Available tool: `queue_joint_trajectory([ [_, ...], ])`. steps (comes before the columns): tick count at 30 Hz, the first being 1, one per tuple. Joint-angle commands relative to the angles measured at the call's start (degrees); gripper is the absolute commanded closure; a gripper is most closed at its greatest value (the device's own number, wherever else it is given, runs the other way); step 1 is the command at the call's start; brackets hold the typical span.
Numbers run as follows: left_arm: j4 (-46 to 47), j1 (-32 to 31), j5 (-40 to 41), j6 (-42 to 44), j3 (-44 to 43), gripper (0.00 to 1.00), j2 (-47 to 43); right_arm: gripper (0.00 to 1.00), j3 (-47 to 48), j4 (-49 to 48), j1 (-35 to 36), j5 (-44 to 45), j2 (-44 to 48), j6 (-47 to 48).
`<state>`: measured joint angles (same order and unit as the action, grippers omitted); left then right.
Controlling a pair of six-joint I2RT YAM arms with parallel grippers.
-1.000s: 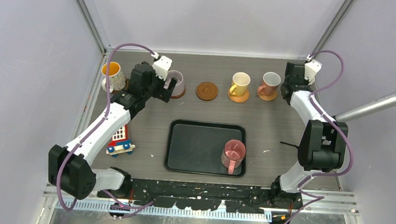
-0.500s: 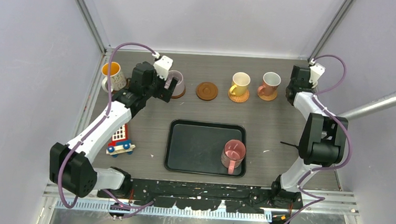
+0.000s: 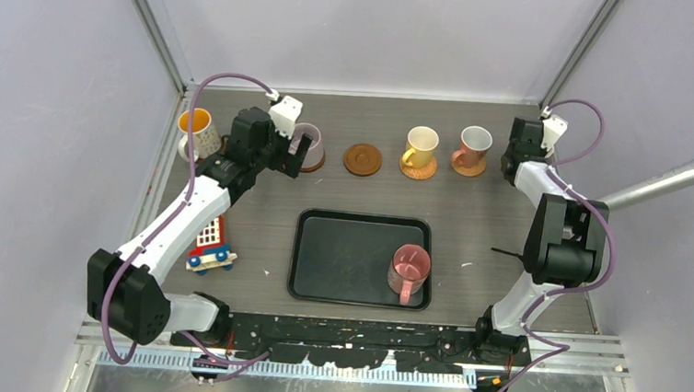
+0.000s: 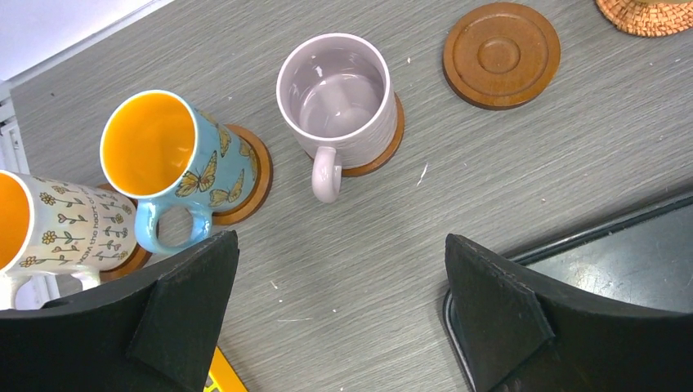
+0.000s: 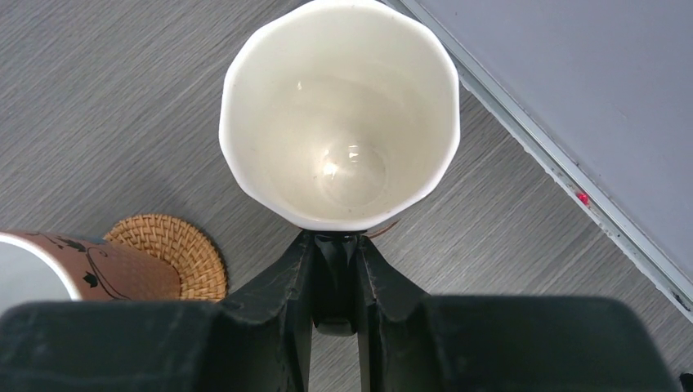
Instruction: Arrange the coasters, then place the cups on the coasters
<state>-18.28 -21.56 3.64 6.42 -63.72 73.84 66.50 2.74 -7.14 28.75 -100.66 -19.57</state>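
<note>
While the cream cup [image 5: 339, 114] is pinched, seemingly by its handle, in the narrowly closed right end effector [image 5: 335, 245] at the far right corner of the tabletop [image 3: 471, 214], the left end effector [image 4: 337, 245] is spread wide and nothing is held in it. It is hung just on the near side of the lilac cup [image 4: 335, 102]. One bare coaster [image 3: 362, 158] is left, just right of that cup. The pink cup [image 3: 409, 267] is stood upright in the black tray [image 3: 339, 251], well apart from the bare coaster and to its near right, handle pointed at the near edge. The free left arm is judged better placed for it. Whether a coaster lies under the cream cup cannot be told. The grey wood-grain surface is bounded by pale walls [image 3: 382, 32].
</note>
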Motion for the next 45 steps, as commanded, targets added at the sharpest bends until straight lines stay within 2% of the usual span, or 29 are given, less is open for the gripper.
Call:
queue_joint_trajectory([
  [1, 0.63, 0.38, -1.0, -0.53, -2.54, 0.0, 0.07, 1.0, 0.56, -7.18, -0.72, 1.98, 1.62, 0.21],
  [6, 0.79, 0.38, -1.18, -0.27, -2.69, 0.0, 0.48, 0.99, 0.12, -6.43, -0.86, 1.33, 1.95, 0.06],
  [12, 0.66, 0.38, -1.5, -0.77, -2.33, 0.0, 0.65, 0.84, 0.09, -6.7, -0.86, 0.04, 1.84, 0.35],
  [19, -0.05, 0.38, -0.47, -1.16, -2.29, 0.0, 0.95, 0.77, 0.13, -5.82, -0.91, -0.21, 1.96, 0.76],
  [27, 0.15, 0.38, -0.43, -1.1, -2.4, 0.0, 1.11, 0.65, -0.38, -4.15, -0.86, 0.45, 2.54, 0.8],
  [39, 0.28, 0.38, -0.61, -1.05, -2.48, 0.0, 1.22, 0.62, -1.68, -2.44, -0.86, -0.18, 3.89, 0.41],
  [45, 0.47, 0.38, -0.64, -1.06, -2.46, 0.0, 1.11, 0.71, -1.89, -0.59, -0.86, -0.11, 4.45, 0.55],
])
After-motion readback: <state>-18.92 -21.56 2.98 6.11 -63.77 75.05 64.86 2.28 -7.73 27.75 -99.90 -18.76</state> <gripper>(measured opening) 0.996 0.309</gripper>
